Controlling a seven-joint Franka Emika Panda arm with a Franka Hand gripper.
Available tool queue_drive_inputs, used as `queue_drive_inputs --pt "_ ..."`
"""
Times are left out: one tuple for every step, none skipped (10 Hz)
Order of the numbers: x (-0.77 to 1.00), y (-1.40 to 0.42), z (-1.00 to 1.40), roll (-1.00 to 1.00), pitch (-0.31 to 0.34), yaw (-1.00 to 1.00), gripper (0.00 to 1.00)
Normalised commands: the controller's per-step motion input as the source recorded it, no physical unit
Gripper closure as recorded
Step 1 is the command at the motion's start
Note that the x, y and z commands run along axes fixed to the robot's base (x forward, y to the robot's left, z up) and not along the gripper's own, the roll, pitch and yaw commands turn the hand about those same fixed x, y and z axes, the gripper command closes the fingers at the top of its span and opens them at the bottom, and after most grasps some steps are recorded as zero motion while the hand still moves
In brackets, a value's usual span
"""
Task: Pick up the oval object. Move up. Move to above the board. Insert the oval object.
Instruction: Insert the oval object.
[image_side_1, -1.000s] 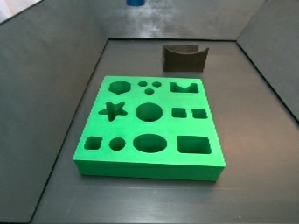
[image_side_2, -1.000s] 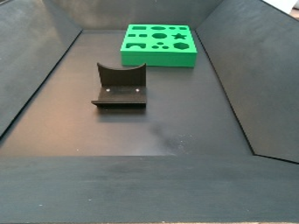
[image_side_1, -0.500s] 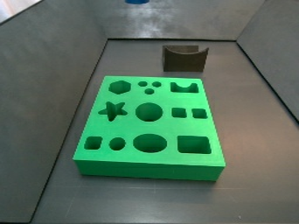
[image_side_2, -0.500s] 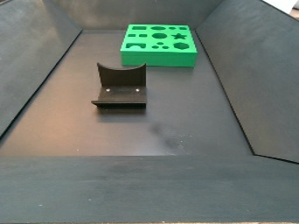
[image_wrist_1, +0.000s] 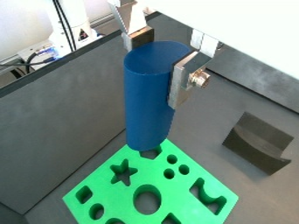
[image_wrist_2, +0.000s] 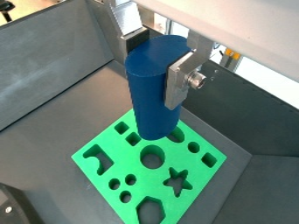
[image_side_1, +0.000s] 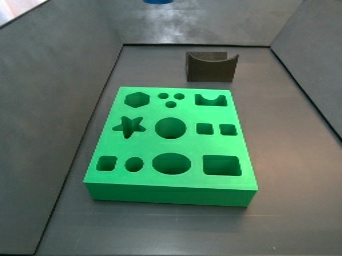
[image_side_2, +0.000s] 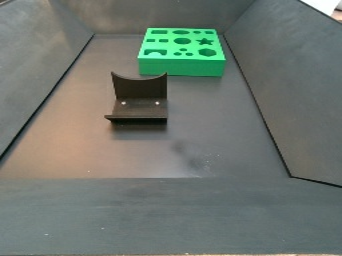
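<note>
In both wrist views my gripper (image_wrist_1: 162, 61) (image_wrist_2: 156, 66) is shut on the oval object (image_wrist_1: 146, 105) (image_wrist_2: 152, 109), a tall smooth blue peg held upright between the silver fingers. It hangs high above the board (image_wrist_1: 103, 188) (image_wrist_2: 211, 184), the green block with many cut-out holes. Its lower end points down over the board's edge. In both side views the board (image_side_1: 147, 146) (image_side_2: 181, 66) lies flat on the floor. Only a bit of blue (image_side_1: 156, 3) shows at the upper edge of a side view; the gripper itself is out of both side views.
The fixture (image_side_1: 210, 66) (image_side_2: 136, 100) (image_wrist_1: 263, 140), a dark L-shaped bracket, stands on the floor apart from the board. Sloping dark walls enclose the floor on all sides.
</note>
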Motion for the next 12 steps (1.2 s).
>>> queue_drive_inputs --pt "0.04 -0.37 -0.23 0.06 -0.066 0.00 1.00" --pt "0.05 -0.38 -0.26 0.06 -0.076 0.00 1.00" --pt "0.04 -0.31 -0.25 0.00 -0.023 -0.26 1.00" --pt "0.00 -0.35 -0.17 0.00 -0.050 -0.66 1.00" --pt "0.16 -0.31 -0.15 -0.02 -0.020 -0.70 1.00" --pt "0.21 -0.30 -0.17 -0.02 -0.020 -0.72 1.00" --pt "0.21 -0.32 -0.20 -0.01 0.000 -0.73 1.00" --pt "0.23 -0.29 -0.19 -0.02 0.000 -0.72 1.00" --pt "0.26 -0.30 -0.24 0.00 0.000 -0.70 1.00" --pt "0.19 -0.30 -0.26 0.00 0.000 -0.76 1.00" --pt "0.11 -0.28 -0.25 0.00 -0.009 -0.82 1.00" --pt "0.00 0.00 0.00 0.00 -0.130 -0.22 1.00"
